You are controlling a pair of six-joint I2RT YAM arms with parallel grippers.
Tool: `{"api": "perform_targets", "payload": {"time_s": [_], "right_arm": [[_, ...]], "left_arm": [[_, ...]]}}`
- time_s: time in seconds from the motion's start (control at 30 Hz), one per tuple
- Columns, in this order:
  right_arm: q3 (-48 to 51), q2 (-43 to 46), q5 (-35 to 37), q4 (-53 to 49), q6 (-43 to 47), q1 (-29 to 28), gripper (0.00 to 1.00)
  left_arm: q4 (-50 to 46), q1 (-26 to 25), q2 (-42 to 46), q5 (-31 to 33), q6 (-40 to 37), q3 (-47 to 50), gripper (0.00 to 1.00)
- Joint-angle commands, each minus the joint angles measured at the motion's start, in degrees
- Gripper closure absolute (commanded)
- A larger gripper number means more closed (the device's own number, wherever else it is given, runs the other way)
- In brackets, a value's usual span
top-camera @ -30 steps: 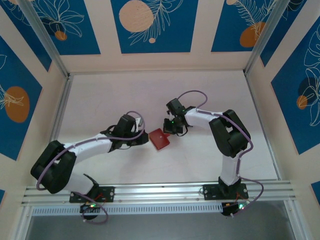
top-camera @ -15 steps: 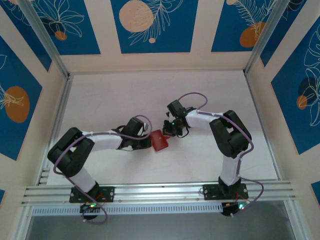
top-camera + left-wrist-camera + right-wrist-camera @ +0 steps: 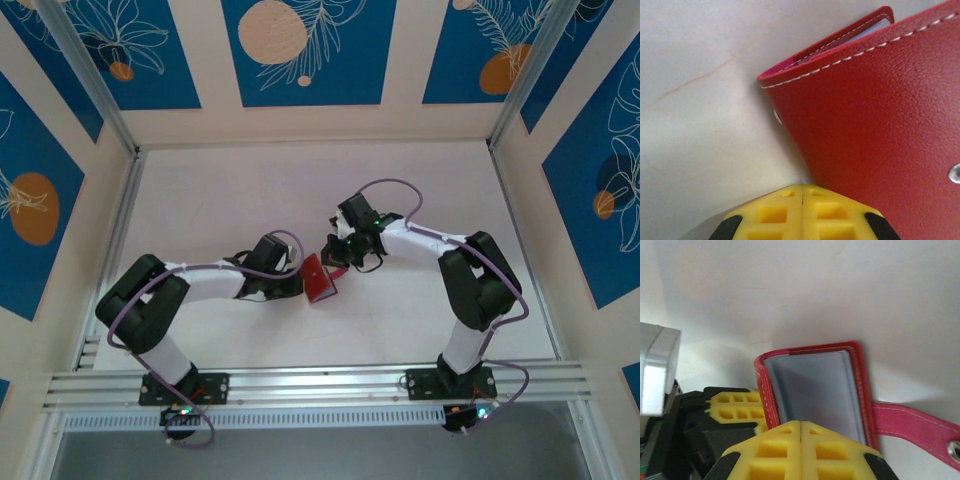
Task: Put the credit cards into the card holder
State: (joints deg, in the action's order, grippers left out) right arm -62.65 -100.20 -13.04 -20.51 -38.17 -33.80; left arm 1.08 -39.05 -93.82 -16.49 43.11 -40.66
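The red card holder (image 3: 322, 281) lies mid-table, partly open with one flap tilted up. In the right wrist view the card holder (image 3: 860, 385) shows its pale clear sleeves (image 3: 815, 390) and its strap with a silver snap (image 3: 955, 450) out to the right. My right gripper (image 3: 801, 424) is shut, with its tips against the sleeves and nothing between them. My left gripper (image 3: 802, 192) is shut and empty, its tips at the edge of the card holder's red outer cover (image 3: 875, 125). From above, the left gripper (image 3: 298, 285) is left of the holder and the right gripper (image 3: 336, 254) at its far right. The credit cards are out of view.
The white table (image 3: 220, 190) stretches around the holder, fenced by an aluminium rail (image 3: 300, 385) at the near edge and patterned blue walls. The left gripper's yellow fingers (image 3: 735, 407) sit close beside the holder in the right wrist view.
The left arm lowered its shut gripper beside the holder's left edge. The right gripper shifted slightly away, and the holder's flap now stands more tilted.
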Motion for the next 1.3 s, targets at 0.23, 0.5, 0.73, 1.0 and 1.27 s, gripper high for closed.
{"api": "perform_targets", "payload": {"time_s": [0.23, 0.5, 0.73, 1.0, 1.27], "right_arm": [[-1.34, -1.49, -4.96, 0.16, -1.35, -2.19, 1.0], [-0.96, -2.99, -7.59, 3.45, -3.18, -2.64, 1.0], [-2.97, -3.55, -6.44, 2.59, -3.4, -5.09, 1.0], [-7.1, -10.1, -2.3, 0.96, -3.18, -11.01, 1.0], [-7.87, -14.15, 1.54, -0.93, -3.78, -11.5, 1.0]], "left_arm": [[1.54, -1.3, 0.71, 2.15, 0.14, -0.38, 1.0], [-8.47, -0.37, 13.91, 8.5, 3.11, 3.12, 1.0], [-18.05, 1.81, 23.06, 12.1, 4.74, 5.01, 1.0], [-25.72, 4.77, 30.72, 11.88, 2.29, 4.94, 1.0], [-25.6, 4.77, 25.3, 9.63, 0.0, -1.17, 1.0]]}}
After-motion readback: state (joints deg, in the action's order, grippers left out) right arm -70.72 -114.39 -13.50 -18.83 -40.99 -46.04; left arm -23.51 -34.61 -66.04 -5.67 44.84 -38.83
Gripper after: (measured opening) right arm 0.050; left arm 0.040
